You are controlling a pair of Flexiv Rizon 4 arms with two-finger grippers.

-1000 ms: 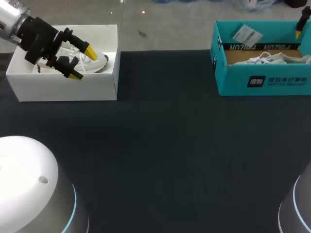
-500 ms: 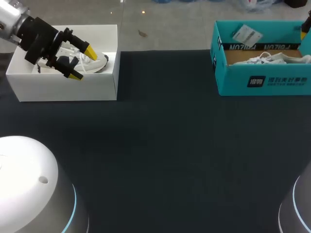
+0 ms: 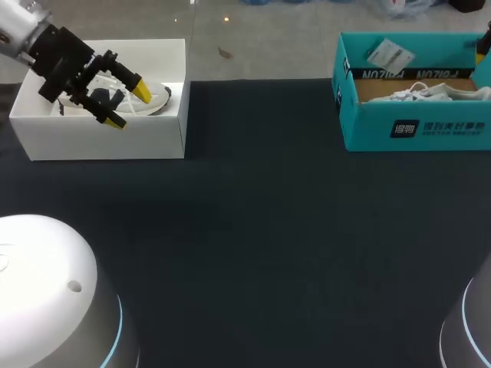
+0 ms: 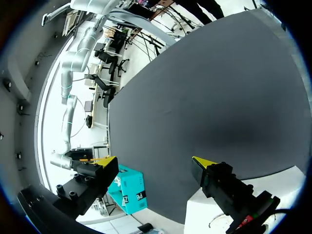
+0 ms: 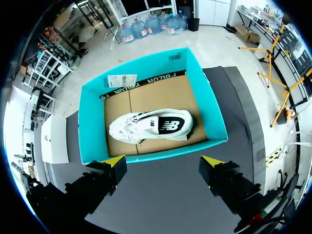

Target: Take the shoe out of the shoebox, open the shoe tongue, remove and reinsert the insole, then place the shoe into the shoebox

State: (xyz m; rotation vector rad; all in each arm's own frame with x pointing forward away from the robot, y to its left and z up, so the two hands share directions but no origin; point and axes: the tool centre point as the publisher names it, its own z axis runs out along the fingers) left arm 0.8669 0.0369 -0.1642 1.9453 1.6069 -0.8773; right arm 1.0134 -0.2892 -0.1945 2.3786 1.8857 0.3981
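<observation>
A teal shoebox (image 3: 414, 126) stands open at the table's far right, with a white shoe (image 3: 430, 93) inside. In the right wrist view that white shoe (image 5: 151, 126) stands upright on the box's cardboard floor. My right gripper (image 5: 162, 161) hangs open well above the teal shoebox (image 5: 92, 131). In the head view only a sliver of it (image 3: 486, 42) shows at the right edge. At the far left a white box (image 3: 100, 138) holds a white and dark shoe (image 3: 149, 100). My left gripper (image 3: 128, 106) hovers open over it, touching nothing.
The dark table mat (image 3: 261, 222) spreads between the two boxes. In the left wrist view the left gripper (image 4: 154, 161) looks across the mat toward the distant teal box (image 4: 132, 187), with a corner of the white box (image 4: 209, 217) beneath it.
My left gripper has tilted slightly over the white box. My right gripper has slid further out past the head view's right edge. The boxes and shoes have not moved.
</observation>
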